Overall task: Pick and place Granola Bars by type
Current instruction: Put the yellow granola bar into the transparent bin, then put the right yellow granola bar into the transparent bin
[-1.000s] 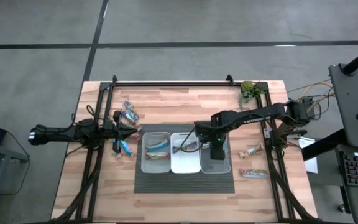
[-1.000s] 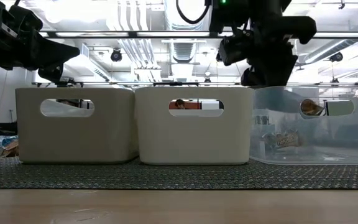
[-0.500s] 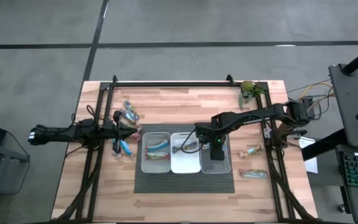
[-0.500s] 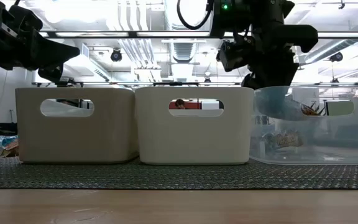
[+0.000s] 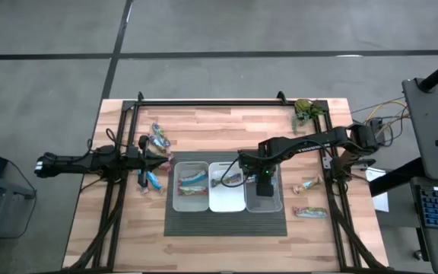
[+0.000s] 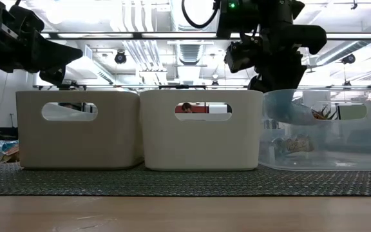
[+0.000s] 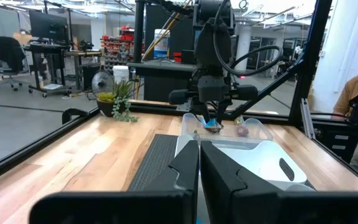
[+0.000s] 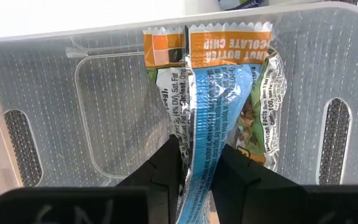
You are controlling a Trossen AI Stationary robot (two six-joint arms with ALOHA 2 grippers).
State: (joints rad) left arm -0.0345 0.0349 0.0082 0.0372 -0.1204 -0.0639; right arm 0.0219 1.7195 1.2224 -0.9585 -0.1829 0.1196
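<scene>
Three bins sit side by side on a dark mat [image 5: 226, 221] near the front edge of the table [image 5: 219, 129]; bare wood lies open to the rear and at both sides. The right gripper [image 5: 262, 180] hangs over the right-hand clear bin [image 5: 278, 204], its fingers [image 8: 166, 167] pinched narrowly on a granola bar [image 8: 211, 118]. In the right wrist view the bar's long axis runs straight out from the fingertips, its orange crimped end farthest from them; a second wrapper edge beside it can be told apart from it. The gripper hides most of this bin's floor from above. The left gripper [image 5: 160, 160] waits closed near the left edge, beside loose bars [image 5: 158, 138]. More bars [image 5: 310, 212] lie near the right edge; two bars [image 5: 192, 181] lie in the left bin [image 5: 177, 204]. The middle bin [image 5: 226, 202] holds at least one granola bar, though its wrapping shows too small to make out how many there are.
</scene>
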